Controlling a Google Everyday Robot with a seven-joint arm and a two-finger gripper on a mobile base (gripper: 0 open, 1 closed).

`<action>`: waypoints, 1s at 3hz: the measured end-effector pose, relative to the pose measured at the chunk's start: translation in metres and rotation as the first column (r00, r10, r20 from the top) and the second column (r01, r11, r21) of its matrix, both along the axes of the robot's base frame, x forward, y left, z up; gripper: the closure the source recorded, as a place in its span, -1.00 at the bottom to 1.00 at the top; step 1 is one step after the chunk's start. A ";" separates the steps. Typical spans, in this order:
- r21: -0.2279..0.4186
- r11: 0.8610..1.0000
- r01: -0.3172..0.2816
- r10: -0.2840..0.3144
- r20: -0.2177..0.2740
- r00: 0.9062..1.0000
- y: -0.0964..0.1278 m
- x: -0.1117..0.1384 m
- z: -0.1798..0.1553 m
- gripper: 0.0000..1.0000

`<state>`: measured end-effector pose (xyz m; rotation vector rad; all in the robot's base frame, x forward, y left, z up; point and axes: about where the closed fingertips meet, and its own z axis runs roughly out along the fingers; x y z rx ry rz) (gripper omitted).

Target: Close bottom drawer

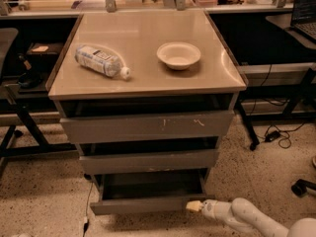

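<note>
The bottom drawer (143, 205) stands pulled out from the desk (148, 80), its shallow tray open to view, its low front panel nearest the camera; the pincer (194, 206) sits low at bottom right, its pale tip at the right end of that panel, seemingly touching it; it is closed; the middle drawer (148, 161) and the scratched top drawer (148, 126) jut out less; on the desk lie a bottle (101, 60) on its side and a bowl (178, 55), well apart.
</note>
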<state>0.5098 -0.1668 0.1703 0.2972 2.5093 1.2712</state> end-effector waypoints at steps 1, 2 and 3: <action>0.008 0.999 0.053 -0.053 0.052 0.997 -0.005 0.035 0.013 1.00; 0.005 0.998 0.069 -0.069 0.077 0.995 -0.007 0.059 0.019 1.00; -0.009 0.997 0.073 -0.072 0.096 0.993 -0.009 0.079 0.023 1.00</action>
